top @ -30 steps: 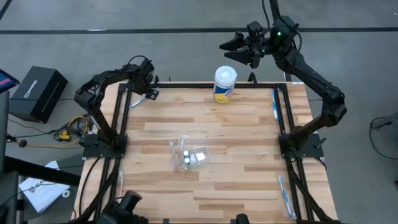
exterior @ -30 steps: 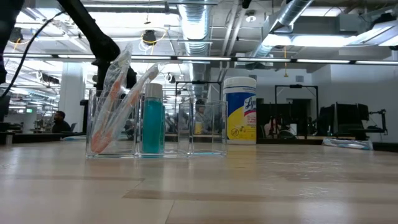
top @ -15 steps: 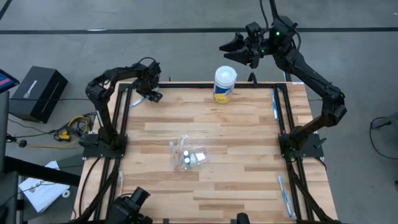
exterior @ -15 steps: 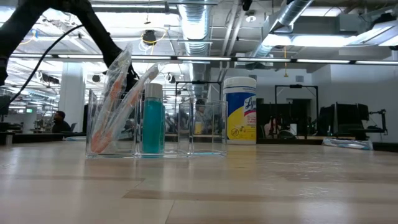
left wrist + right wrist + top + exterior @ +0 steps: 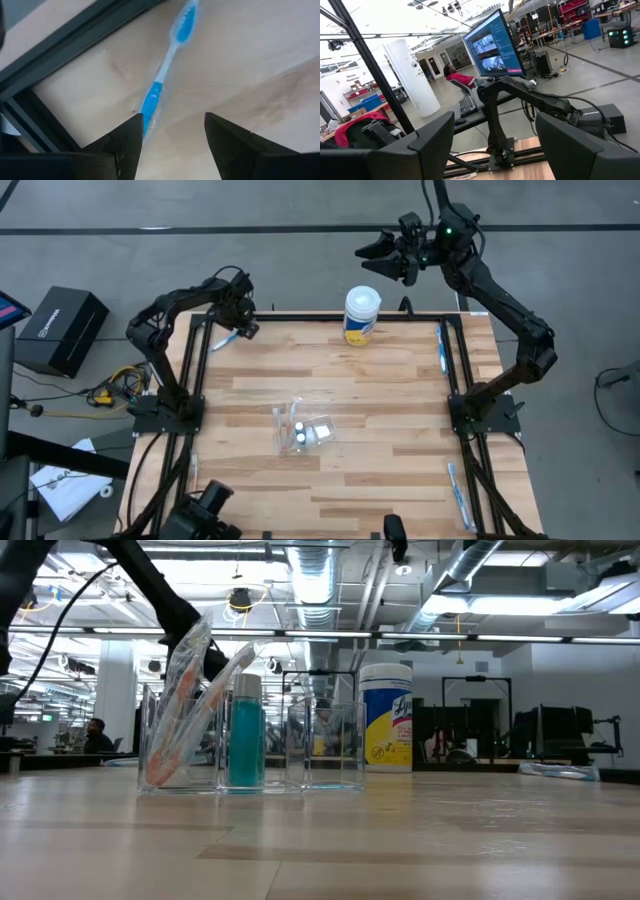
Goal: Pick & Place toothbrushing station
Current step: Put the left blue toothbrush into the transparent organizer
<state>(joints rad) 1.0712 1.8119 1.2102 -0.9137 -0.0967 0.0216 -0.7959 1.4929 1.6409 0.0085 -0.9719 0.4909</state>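
Observation:
A blue-and-white toothbrush (image 5: 166,70) in a clear wrapper lies flat on the wood at the table's far left corner (image 5: 224,340). My left gripper (image 5: 172,127) hangs open just above it, pointing down, with the handle end near one finger; I see no touch. In the high view this gripper (image 5: 238,323) is at that corner. At mid-table stands the clear organizer (image 5: 303,428). Its compartments hold a wrapped orange toothbrush (image 5: 178,705) leaning on the rim and a teal bottle (image 5: 245,735). My right gripper (image 5: 375,252) waits open, raised beyond the far edge.
A wipes canister (image 5: 361,315) stands at the middle of the far edge. Wrapped toothbrushes lie along the right edge, one far (image 5: 441,346) and one near (image 5: 457,495). The black table frame (image 5: 65,42) runs close beside the blue toothbrush.
My left gripper has swung a little toward the table's right and come back toward the far left corner, still open. The toothbrush and the organizer have kept their places.

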